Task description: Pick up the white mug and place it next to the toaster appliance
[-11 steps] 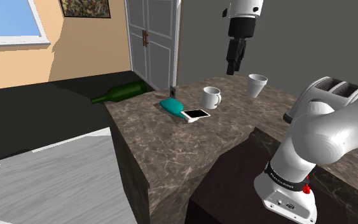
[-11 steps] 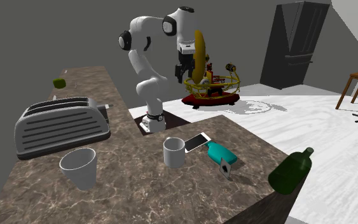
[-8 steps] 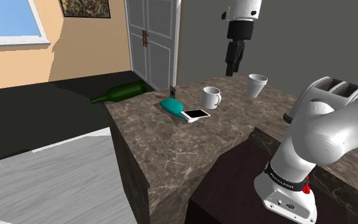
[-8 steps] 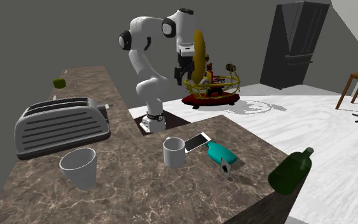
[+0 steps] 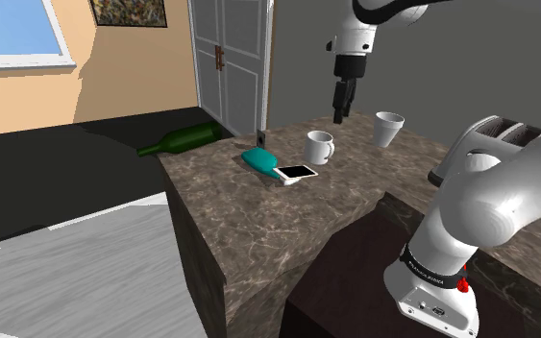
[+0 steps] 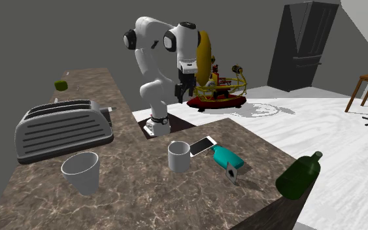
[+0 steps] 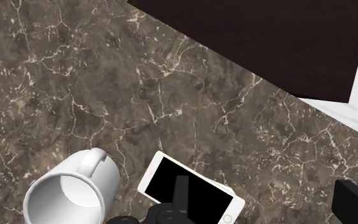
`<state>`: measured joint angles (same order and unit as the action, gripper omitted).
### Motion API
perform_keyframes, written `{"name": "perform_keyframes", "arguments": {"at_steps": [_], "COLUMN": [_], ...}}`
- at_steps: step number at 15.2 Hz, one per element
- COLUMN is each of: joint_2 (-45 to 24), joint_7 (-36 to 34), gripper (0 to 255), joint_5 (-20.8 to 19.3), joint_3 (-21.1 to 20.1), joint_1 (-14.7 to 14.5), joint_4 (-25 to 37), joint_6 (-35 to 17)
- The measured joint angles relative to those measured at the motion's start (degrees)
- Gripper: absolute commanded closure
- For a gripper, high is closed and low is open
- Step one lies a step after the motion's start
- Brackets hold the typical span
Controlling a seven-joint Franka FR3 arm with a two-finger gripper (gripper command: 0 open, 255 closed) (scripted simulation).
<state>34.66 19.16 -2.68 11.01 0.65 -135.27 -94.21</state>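
White mug (image 5: 318, 147) stands upright on the worktop (image 5: 258, 221), mouth up, just beside the phone (image 5: 296, 172). Its handle sticks out to the shoulder view's right, toward the toaster (image 5: 479, 139). The pincer (image 5: 340, 113) hangs high above, open and holding nothing, probably so it can come down onto the mug.

uneven light, bright on the pale floor (image 6: 333, 157) and dull on the dark counter (image 6: 176, 196), shadows hard-edged.
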Motion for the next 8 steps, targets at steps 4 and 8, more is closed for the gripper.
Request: {"name": "perform_keyframes", "arguments": {"at_steps": [4,8], "joint_2": [-5.9,-12.6], "joint_7": [5.2,10.0], "gripper": [0,0], "joint_5": [-2.3,-3.4], "joint_3": [3.8,7.2], "joint_1": [0.8,1.3], "joint_4": [0.9,2.7], "joint_6": [-5.3,-10.6]}}
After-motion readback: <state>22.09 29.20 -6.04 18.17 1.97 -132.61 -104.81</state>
